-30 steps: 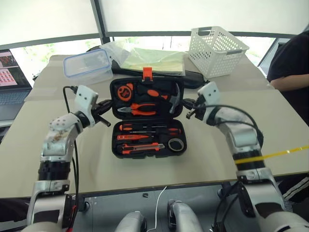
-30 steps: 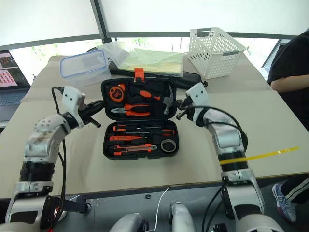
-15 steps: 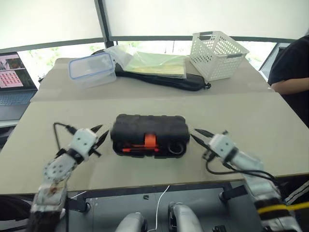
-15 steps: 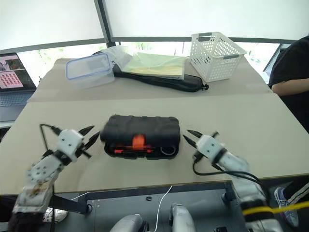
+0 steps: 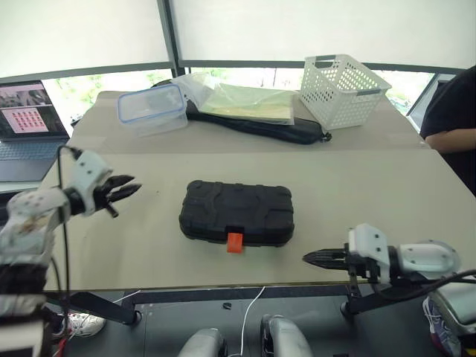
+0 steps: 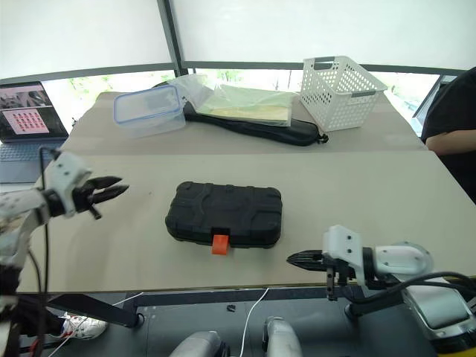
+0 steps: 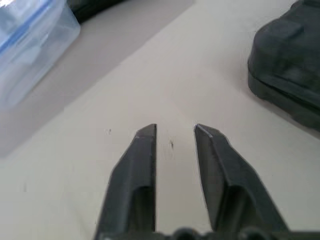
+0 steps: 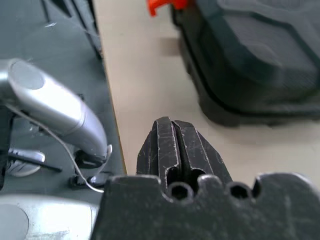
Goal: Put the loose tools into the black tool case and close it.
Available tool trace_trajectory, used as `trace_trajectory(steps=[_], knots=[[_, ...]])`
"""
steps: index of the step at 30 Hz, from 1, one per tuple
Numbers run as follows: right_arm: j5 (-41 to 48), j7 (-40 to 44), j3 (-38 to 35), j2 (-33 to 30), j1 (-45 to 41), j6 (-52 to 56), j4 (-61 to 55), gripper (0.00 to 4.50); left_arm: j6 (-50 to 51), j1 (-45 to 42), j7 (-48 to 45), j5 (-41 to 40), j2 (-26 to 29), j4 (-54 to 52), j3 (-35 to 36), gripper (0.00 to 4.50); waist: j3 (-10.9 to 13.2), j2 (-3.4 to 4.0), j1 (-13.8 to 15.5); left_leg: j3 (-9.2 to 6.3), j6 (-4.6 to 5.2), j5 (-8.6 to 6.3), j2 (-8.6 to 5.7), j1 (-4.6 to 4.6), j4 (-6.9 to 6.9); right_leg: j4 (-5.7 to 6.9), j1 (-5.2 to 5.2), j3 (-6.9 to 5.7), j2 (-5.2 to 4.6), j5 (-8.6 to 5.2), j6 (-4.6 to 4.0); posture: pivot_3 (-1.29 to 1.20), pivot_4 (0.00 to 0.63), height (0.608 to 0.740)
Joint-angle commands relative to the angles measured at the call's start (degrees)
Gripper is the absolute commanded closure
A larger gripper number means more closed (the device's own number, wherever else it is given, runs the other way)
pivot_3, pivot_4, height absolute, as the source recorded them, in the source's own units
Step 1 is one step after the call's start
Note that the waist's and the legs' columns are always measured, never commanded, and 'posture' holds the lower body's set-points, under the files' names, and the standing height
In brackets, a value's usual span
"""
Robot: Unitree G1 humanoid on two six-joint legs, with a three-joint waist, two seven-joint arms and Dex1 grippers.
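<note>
At the centre of the frame the black tool case (image 5: 236,213) lies shut on the table (image 5: 387,186), its orange latch (image 5: 235,242) facing the near edge; my left gripper (image 5: 125,187) hangs at the left, well apart from the case, fingers slightly parted and empty; my right gripper (image 5: 318,258) sits lower right by the table's edge, clenched on nothing; across the upper frame stand a clear blue-rimmed box (image 5: 152,109), a long black bag (image 5: 260,128) and a white basket (image 5: 342,88).
</note>
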Motion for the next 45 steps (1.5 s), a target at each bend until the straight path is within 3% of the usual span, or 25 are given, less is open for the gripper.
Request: trace_trajectory(steps=[1, 7, 12, 17, 20, 24, 28, 34, 38, 45], knots=[[-4.4, 1.4, 6.0, 3.3, -6.6, -0.3, 1.8, 4.50, -12.2, -11.9, -1.7, 8.4, -6.9, 14.3, -8.0, 4.39, 0.0, -0.09, 0.0, -0.01, 0.00, 0.00, 0.00, -0.06, 0.07, -0.04, -0.02, -0.05, 0.00, 0.00, 0.00, 0.00, 0.150, 0.740], [-11.6, 1.8, 11.9, 7.3, -13.9, -2.5, 7.3, 4.50, -26.8, -20.4, 0.6, 17.7, -13.4, 28.1, -15.1, 4.39, 0.0, -0.15, -1.4, -0.03, 0.05, -0.06, -0.08, -1.23, 0.68, 0.03, -0.91, -0.15, 0.00, 0.13, 0.09, 0.00, 0.150, 0.740], [-17.2, -5.7, 10.4, 11.0, -19.2, -0.8, 13.1, 4.50, -32.5, -17.7, -13.5, 14.4, -12.7, 24.3, -16.0, 4.39, 0.0, -0.14, -1.5, -0.11, 0.06, -0.08, -0.06, -1.35, 0.69, 0.05, -1.01, -0.13, -0.02, 0.15, 0.07, 0.00, 0.150, 0.740], [-18.5, -8.3, 7.2, 10.8, -20.6, -1.8, 17.1, 4.50, -22.5, -10.5, -24.2, 5.2, -10.1, 8.2, -13.2, 4.39, 0.0, -0.13, -1.3, -0.08, 0.07, -0.08, -0.05, -1.32, 0.82, 0.07, -1.03, 0.01, -0.06, 0.20, 0.02, 0.00, 0.150, 0.740], [-16.6, -6.4, 5.3, 9.1, -19.1, -0.6, 15.6, 4.50, -16.1, -7.5, -23.3, 2.4, -8.6, -1.2, -11.0, 4.39, 0.0, -0.12, -1.2, -0.10, 0.07, -0.08, 0.01, -1.32, 0.81, 0.11, -1.06, 0.07, -0.01, 0.20, 0.00, 0.00, 0.150, 0.740], [-11.2, -4.8, 0.1, 7.1, -16.5, 4.7, 11.4, 4.50, 2.1, -9.6, -21.4, -5.3, -8.6, -10.3, -7.0, 4.39, 0.0, -0.12, -0.9, -0.14, 0.07, -0.07, 0.00, -1.44, 0.85, 0.11, -1.10, 0.00, 0.02, 0.21, 0.00, 0.00, 0.150, 0.740], [-1.8, -1.6, -5.7, 4.5, -11.7, 12.1, 4.0, 4.50, 16.3, -11.5, -21.2, -10.1, -10.4, -20.1, -9.0, 4.39, 0.0, -0.12, -0.6, -0.22, 0.07, -0.07, 0.00, -1.48, 0.92, 0.09, -1.07, 0.01, 0.01, 0.22, 0.00, 0.00, 0.150, 0.740], [5.2, -4.5, -8.1, 6.0, -10.1, 19.9, -2.8, 4.50, 8.6, -9.9, -21.3, 0.1, -14.2, -19.3, -20.3, 4.39, 0.0, -0.10, -0.9, -0.14, 0.06, -0.08, 0.02, -1.17, 0.88, 0.06, -0.81, 0.17, -0.03, 0.22, -0.01, 0.00, 0.150, 0.740], [2.9, -7.1, -3.1, 9.0, -11.8, 20.0, -3.5, 4.50, -6.2, -9.1, -19.7, 11.3, -15.2, -10.7, -28.8, 4.39, -0.1, -0.11, -0.8, -0.13, 0.04, -0.08, 0.10, -1.06, 0.81, 0.07, -0.78, 0.30, 0.01, 0.24, -0.06, 0.00, 0.150, 0.740], [-3.6, -9.0, 3.5, 11.8, -12.3, 16.3, 0.2, 4.50, -11.9, -8.4, -20.6, 12.8, -15.6, -8.2, -29.4, 4.39, -0.2, 0.07, -0.7, -0.12, 0.23, -0.20, 0.11, -0.25, 0.68, -0.15, 0.07, 0.30, 0.01, 0.14, 0.10, 0.00, 0.150, 0.740]])
